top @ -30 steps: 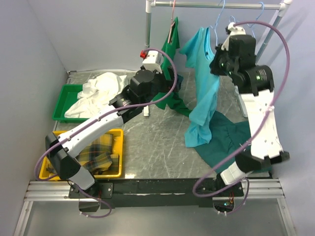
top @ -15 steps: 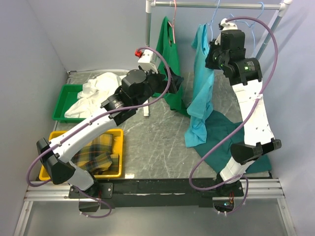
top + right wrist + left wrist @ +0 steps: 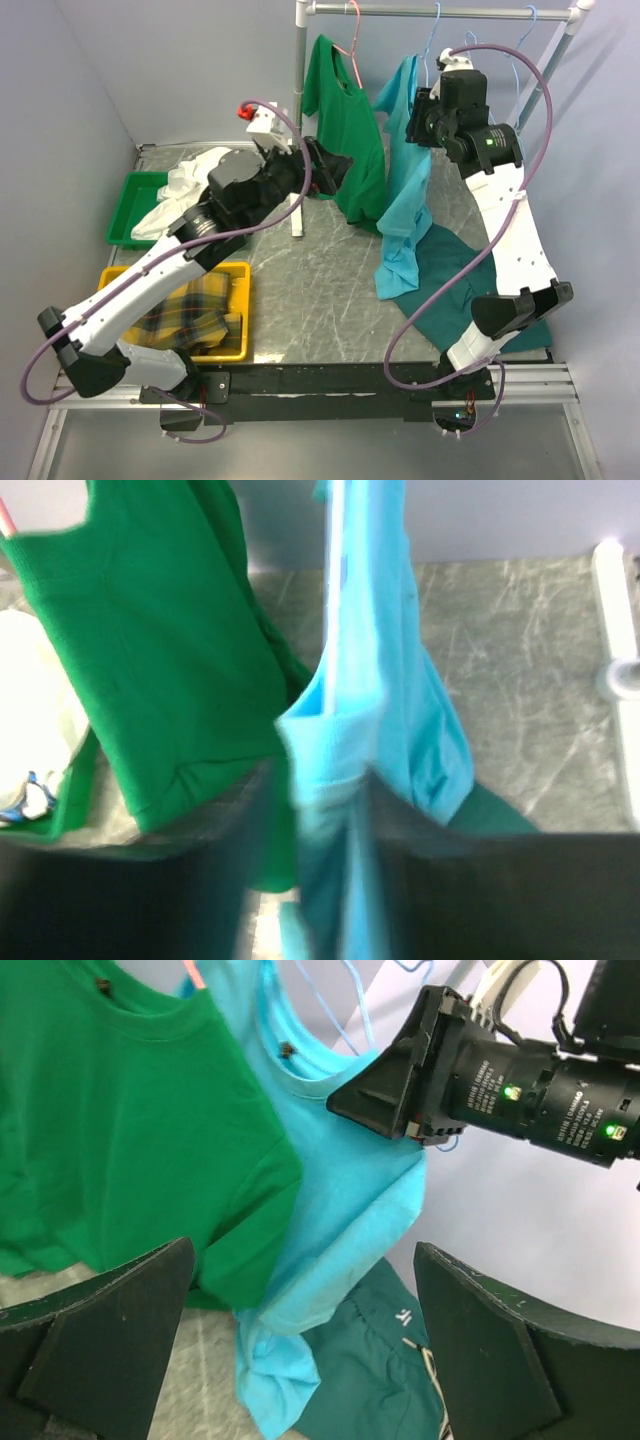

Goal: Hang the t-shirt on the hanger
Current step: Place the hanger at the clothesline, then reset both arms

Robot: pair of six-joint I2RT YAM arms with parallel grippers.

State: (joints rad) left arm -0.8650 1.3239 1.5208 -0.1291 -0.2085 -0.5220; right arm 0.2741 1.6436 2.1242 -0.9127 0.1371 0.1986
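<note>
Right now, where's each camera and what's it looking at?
Top: above and behind, looking down at the table; left arm, right arm show.
Left wrist: rides its arm, facing the t-shirt; open left claw shows.
Right wrist: rides its arm, close to the t-shirt; blurred right claw shows.
Shared: t-shirt, green shirt.

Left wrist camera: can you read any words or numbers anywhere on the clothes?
No text here can be read.
White mark on the dark teal garment: too small and blurred to read.
Dark neck tag in the green shirt: too small to read.
Dark collar tag in the turquoise t-shirt: too small to read.
</note>
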